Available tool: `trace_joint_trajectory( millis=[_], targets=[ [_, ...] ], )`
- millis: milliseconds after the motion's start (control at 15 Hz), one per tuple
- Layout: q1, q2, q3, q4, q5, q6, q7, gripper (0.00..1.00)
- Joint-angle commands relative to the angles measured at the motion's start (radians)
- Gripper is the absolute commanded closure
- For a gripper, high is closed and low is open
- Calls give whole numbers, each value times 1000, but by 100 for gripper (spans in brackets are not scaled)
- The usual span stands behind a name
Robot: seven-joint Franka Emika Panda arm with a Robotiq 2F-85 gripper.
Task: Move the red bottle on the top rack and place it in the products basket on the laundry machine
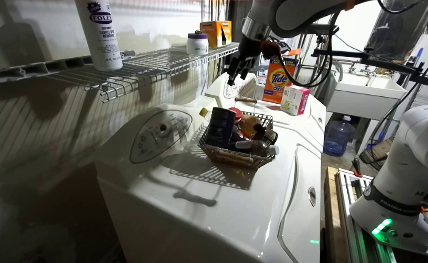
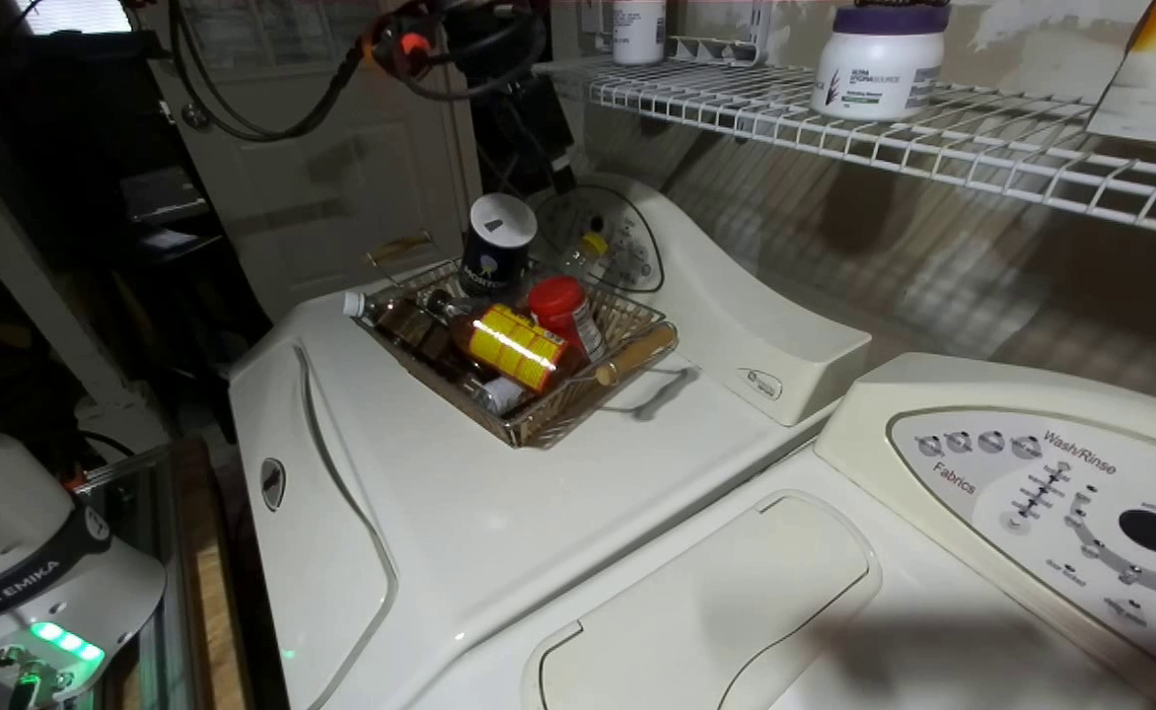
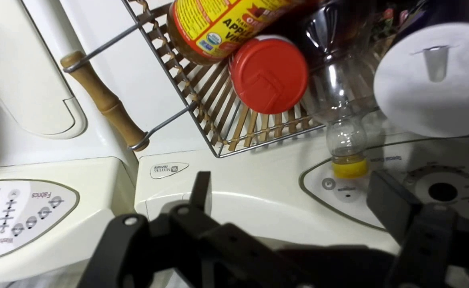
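Honestly, the red-lidded bottle (image 2: 564,310) in the basket (image 1: 232,157) looks light, stiff. I'd pinch its sides. Hand (image 3: 290,190) sits wide.

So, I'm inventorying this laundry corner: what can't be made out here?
Folex bottle: top, cut off by the upper edge in both exterior views.
Purple-lidded jar: the dark item on its lid, too small in an exterior view.
Slatted basket: most of its floor, hidden in both exterior views by the Morton canister and bottles.
Laundry machine: most panel lettering, too small in an exterior view.
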Motion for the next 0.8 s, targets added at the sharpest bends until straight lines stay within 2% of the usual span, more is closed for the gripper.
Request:
trace_joint_trajectory(
  millis=[0, 400, 533, 600, 733],
  targets=[
    [4, -19, 27, 67, -25, -161, 22, 0],
    [12, -12, 39, 137, -19, -307, 9, 0],
    [17, -12, 39, 149, -12, -328, 1, 0],
    [15, -18, 31, 120, -3, -285, 0, 0],
    [18, -18, 32, 128, -3, -299, 0, 0]
  ],
)
